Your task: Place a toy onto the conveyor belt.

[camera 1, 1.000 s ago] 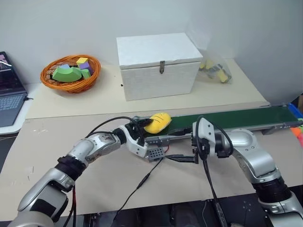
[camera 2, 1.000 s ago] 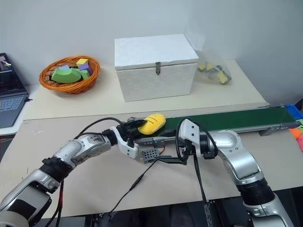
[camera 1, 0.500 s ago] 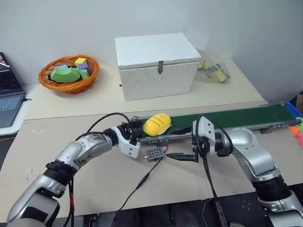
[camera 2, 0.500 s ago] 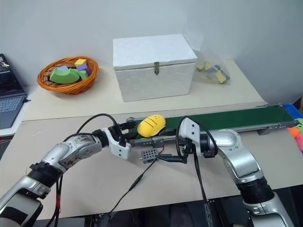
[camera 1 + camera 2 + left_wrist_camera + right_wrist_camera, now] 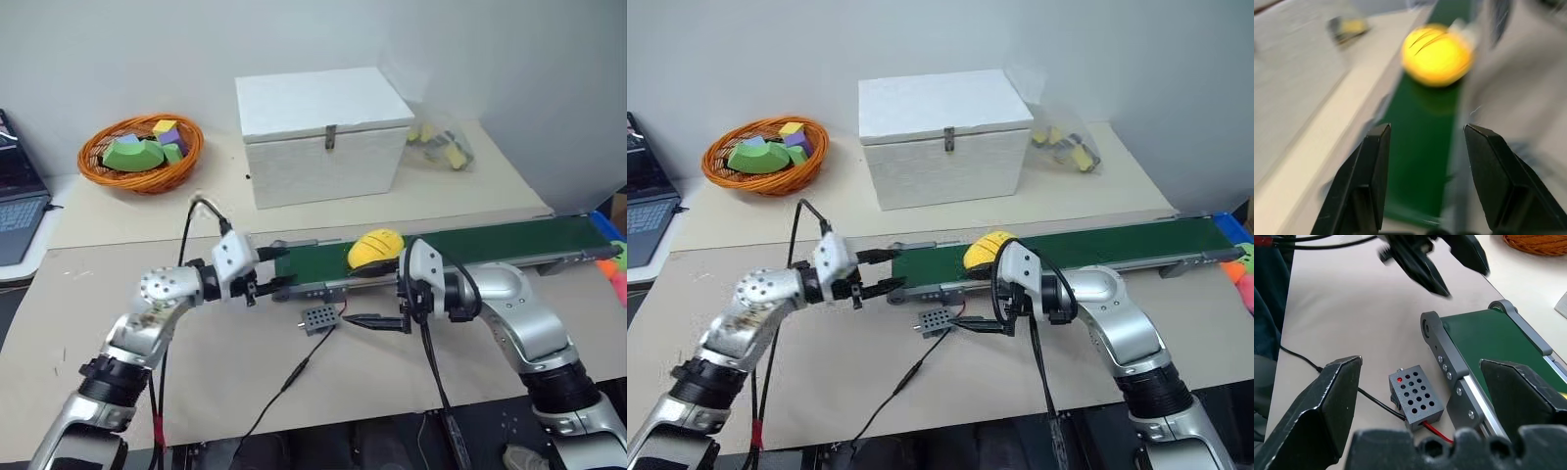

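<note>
The bright yellow lemon-shaped soft toy (image 5: 376, 248) lies on the dark green conveyor belt (image 5: 490, 242); the left tool (image 5: 884, 271), released and empty, should back away clear of the belt's grey frame; the right tool (image 5: 384, 321) hangs spread, idle.

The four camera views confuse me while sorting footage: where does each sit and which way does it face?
Head views: look down over both arms at the conveyor belt and toy.
Left wrist view: along the open left gripper, down the belt toward the toy.
Right wrist view: between the open right gripper fingers, at the belt's end.
Shared: the belt.
</note>
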You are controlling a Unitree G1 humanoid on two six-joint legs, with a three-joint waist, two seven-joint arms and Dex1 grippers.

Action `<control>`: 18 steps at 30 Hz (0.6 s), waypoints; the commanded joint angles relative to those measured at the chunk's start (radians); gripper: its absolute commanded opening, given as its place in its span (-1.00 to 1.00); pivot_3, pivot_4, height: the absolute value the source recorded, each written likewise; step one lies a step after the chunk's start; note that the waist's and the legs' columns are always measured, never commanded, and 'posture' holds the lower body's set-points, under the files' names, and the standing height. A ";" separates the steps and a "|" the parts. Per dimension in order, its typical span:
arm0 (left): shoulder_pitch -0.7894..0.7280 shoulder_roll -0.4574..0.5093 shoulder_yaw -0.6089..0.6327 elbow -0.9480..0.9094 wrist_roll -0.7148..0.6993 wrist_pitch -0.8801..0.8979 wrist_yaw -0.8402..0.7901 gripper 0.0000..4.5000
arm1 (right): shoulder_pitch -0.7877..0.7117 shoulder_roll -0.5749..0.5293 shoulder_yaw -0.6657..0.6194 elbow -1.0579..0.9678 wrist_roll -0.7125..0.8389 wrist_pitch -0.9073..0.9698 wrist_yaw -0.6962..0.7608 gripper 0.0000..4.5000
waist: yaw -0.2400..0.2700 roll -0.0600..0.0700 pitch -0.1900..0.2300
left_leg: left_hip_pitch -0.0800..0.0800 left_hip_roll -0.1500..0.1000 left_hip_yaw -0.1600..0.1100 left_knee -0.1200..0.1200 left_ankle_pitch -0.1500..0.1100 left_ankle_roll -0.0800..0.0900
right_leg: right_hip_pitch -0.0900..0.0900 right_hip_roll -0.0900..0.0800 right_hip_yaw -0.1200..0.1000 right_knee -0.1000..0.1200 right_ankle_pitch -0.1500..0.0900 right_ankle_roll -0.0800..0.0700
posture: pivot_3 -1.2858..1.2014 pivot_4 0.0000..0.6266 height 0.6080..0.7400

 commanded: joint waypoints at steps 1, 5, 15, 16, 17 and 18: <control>0.038 0.033 0.041 -0.092 -0.134 0.153 -0.090 0.12 | -0.009 -0.012 -0.036 -0.022 0.006 -0.020 -0.002 1.00 | -0.003 0.000 0.000 | 0.000 0.000 0.000 0.000 0.000 0.000 | 0.000 0.000 0.000 0.000 0.000 0.000 | 0.03 -0.52 1.00; 0.056 0.024 0.056 -0.133 -0.154 0.205 -0.103 0.12 | 0.006 -0.032 -0.057 -0.023 0.012 -0.020 -0.002 1.00 | 0.000 0.000 0.000 | 0.002 0.000 0.001 0.000 0.000 0.000 | 0.001 0.000 0.001 0.000 0.000 0.000 | 0.03 -0.52 1.00; 0.082 -0.076 0.095 -0.193 -0.099 0.178 0.020 0.12 | 0.030 -0.065 -0.077 -0.043 0.028 -0.005 0.004 1.00 | 0.003 0.000 0.000 | 0.004 0.000 0.001 0.000 0.000 -0.001 | 0.003 -0.001 0.002 -0.001 0.000 -0.001 | 0.03 -0.52 1.00; 0.086 -0.079 0.094 -0.198 -0.090 0.174 0.022 0.12 | 0.029 -0.066 -0.076 -0.040 0.028 -0.006 0.005 1.00 | 0.003 0.000 0.000 | 0.004 0.000 0.001 0.000 0.000 -0.001 | 0.003 -0.001 0.002 -0.001 0.000 -0.001 | 0.03 -0.52 1.00; 0.089 -0.081 0.093 -0.201 -0.085 0.173 0.023 0.12 | 0.027 -0.067 -0.076 -0.037 0.028 -0.007 0.007 1.00 | 0.003 0.000 0.000 | 0.004 0.000 0.001 0.000 0.000 -0.001 | 0.003 -0.001 0.002 -0.001 0.000 -0.001 | 0.03 -0.52 1.00; 0.092 -0.082 0.095 -0.205 -0.086 0.176 0.026 0.12 | 0.025 -0.067 -0.075 -0.034 0.028 -0.007 0.008 1.00 | 0.003 0.000 0.000 | 0.005 0.000 0.001 0.000 0.000 -0.001 | 0.003 -0.001 0.002 -0.001 0.000 -0.001 | 0.03 -0.52 1.00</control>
